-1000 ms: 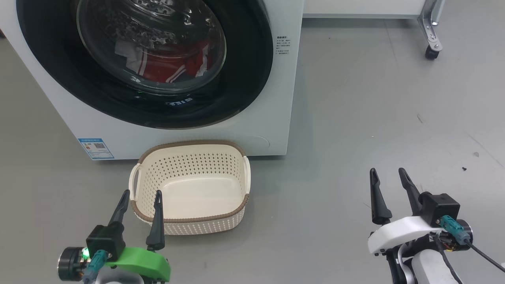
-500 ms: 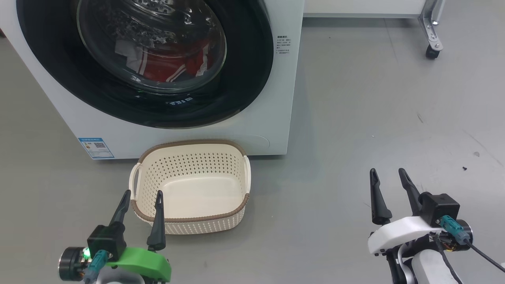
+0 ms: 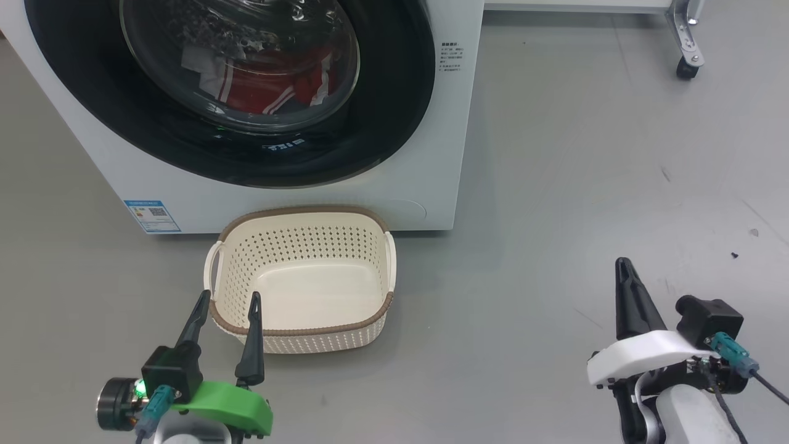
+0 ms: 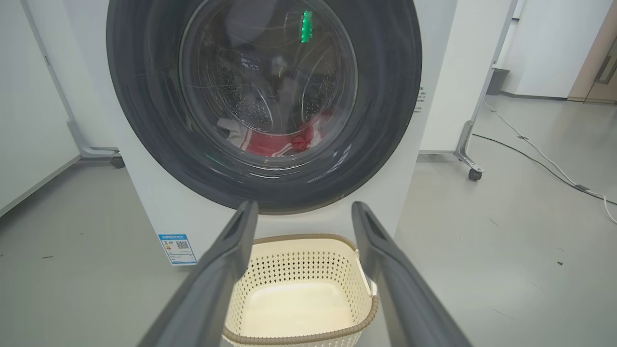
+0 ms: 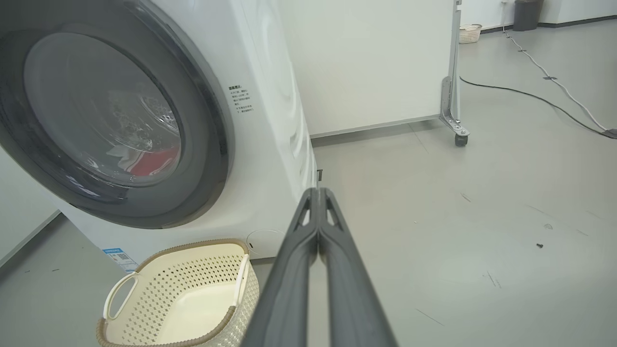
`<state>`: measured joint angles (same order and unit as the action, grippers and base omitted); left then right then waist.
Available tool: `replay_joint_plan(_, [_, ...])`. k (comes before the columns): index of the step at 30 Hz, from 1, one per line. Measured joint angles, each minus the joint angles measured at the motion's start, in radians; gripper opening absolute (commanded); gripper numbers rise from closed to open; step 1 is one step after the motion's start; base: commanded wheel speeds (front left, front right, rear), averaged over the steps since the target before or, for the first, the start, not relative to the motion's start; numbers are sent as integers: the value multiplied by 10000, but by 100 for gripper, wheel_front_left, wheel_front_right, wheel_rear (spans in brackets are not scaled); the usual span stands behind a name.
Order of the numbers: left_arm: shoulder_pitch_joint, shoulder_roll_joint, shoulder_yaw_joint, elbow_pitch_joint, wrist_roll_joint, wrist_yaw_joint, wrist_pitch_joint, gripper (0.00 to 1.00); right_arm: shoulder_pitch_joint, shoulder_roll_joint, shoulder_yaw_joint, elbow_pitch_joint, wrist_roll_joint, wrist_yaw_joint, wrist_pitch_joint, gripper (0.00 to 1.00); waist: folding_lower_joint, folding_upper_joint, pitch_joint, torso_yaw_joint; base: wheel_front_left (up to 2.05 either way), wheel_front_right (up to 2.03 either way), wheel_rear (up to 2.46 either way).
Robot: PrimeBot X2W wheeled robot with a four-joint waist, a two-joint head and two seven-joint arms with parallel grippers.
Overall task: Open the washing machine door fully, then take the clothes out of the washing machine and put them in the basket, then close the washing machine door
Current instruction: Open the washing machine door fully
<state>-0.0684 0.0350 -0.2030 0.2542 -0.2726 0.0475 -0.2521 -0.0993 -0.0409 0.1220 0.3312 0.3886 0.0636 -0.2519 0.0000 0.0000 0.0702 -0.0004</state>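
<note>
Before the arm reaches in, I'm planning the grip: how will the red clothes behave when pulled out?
The red clothes lie crumpled behind the washing machine door, so probably floppy. They look like thin sportswear, likely light. Heaped together, one may drag another.

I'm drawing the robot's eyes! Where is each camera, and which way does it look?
Head: up high, looking down at washer, basket; left gripper, right gripper at bottom.
Left wrist: low, facing the door straight on; its open fingers show.
Right wrist: low, facing washer at a slant; its shut fingers show.
Shared: both wrists see basket, clothes.
</note>
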Motion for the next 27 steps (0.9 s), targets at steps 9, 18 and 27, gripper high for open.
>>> replay_joint_plan(9, [-337,4,-293,-109,0,0,0,100,-672,0,-500,-121,2719,320,115,0,0,0,531,221,0,0,0])
replay_joint_plan(18, [-618,12,-633,-290,-17,0,0,100,-2127,-17,-1133,-435,5409,428,1287,0,0,0,1263,561,0,0,0])
replay_joint_plan(27, [-1167,15,-928,-445,-272,-2,0,100,-3847,-71,-1333,-683,6650,485,3101,0,0,0,2092,989,0,0,0])
